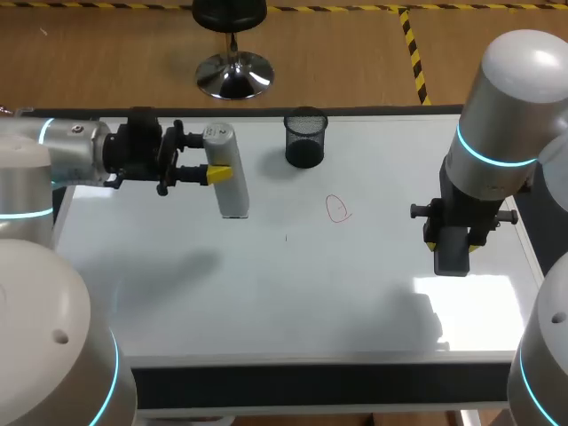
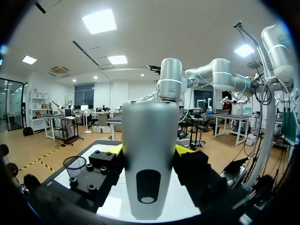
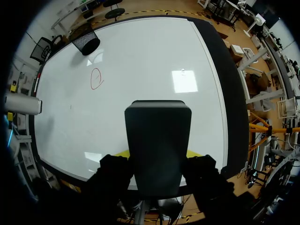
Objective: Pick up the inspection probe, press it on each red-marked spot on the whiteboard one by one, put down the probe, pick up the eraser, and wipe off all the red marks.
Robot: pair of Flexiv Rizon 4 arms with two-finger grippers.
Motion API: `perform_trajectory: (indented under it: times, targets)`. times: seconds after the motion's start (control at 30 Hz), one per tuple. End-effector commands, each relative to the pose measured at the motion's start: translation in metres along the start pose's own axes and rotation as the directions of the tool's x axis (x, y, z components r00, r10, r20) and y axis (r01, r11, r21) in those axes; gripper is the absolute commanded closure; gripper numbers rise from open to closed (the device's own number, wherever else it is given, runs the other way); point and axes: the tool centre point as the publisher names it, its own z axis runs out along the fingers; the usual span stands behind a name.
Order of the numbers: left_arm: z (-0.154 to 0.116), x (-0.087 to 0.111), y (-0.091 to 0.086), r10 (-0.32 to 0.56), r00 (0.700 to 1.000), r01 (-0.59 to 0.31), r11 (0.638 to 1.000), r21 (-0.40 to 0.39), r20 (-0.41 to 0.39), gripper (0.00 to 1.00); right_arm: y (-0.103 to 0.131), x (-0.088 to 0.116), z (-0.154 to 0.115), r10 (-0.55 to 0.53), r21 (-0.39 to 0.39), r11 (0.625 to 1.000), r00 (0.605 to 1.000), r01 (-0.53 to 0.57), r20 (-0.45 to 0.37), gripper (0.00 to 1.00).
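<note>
The inspection probe [image 1: 228, 173], a silver-grey cylinder with a dark oval window, is held above the whiteboard's [image 1: 266, 293] back left. My left gripper [image 1: 204, 158] is shut on it, a yellow tip on either side. In the left wrist view the probe [image 2: 150, 159] stands upright between the fingers of that gripper [image 2: 150, 149]. My right gripper [image 1: 453, 241] hangs over the board's right part, shut on the dark grey eraser [image 1: 452, 252]. The eraser [image 3: 158, 145] fills the gap in my right gripper [image 3: 158, 154]. One red circle [image 1: 338, 209] is drawn mid-board, also seen as the red mark [image 3: 96, 78].
A black mesh cup [image 1: 305, 138] stands at the board's back edge, behind the red circle; the cup [image 3: 86, 43] also shows far ahead of my right gripper. A tiny dark tick [image 1: 286, 238] marks the board's middle. The black table rim [image 1: 311, 386] runs along the front.
</note>
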Motion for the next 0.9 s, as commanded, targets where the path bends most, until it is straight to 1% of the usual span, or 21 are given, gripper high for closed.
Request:
perform_trajectory:
  times: [0.03, 0.13, 0.27, 0.43, 0.7, 0.77, 0.9]
  targets:
    - [0.013, -0.009, 0.002, 0.001, 1.0, -0.001, 1.0, 0.002, -0.01, 1.0, -0.001, -0.002, -0.001, -0.001, -0.002, 1.0, 1.0, 0.001, -0.004, 1.0]
    - [0.022, -0.01, 0.006, 0.001, 1.0, -0.001, 1.0, -0.005, -0.015, 1.0, -0.001, -0.002, -0.001, -0.001, -0.002, 1.0, 1.0, 0.001, -0.004, 1.0]
    - [0.035, -0.009, 0.008, -0.005, 0.999, 0.005, 1.0, 0.0, -0.044, 1.0, -0.001, -0.002, -0.001, -0.001, -0.002, 1.0, 1.0, 0.001, -0.004, 1.0]
    - [0.055, -0.01, 0.01, -0.013, 0.999, 0.013, 1.0, -0.001, -0.047, 1.0, -0.001, -0.002, -0.001, -0.001, -0.002, 1.0, 1.0, 0.001, -0.004, 1.0]
    - [0.084, -0.018, 0.007, -0.018, 0.997, 0.019, 1.0, 0.016, -0.069, 1.0, -0.001, -0.002, -0.001, -0.001, -0.002, 1.0, 1.0, 0.001, -0.004, 1.0]
    - [0.091, -0.018, 0.006, -0.03, 0.997, 0.032, 0.999, 0.026, -0.073, 1.0, -0.001, -0.002, -0.001, -0.001, -0.002, 1.0, 1.0, 0.001, -0.004, 1.0]
    - [0.106, -0.017, 0.002, -0.025, 0.995, 0.028, 0.999, 0.031, -0.1, 1.0, -0.001, -0.002, -0.001, -0.001, -0.002, 1.0, 1.0, 0.001, -0.004, 1.0]
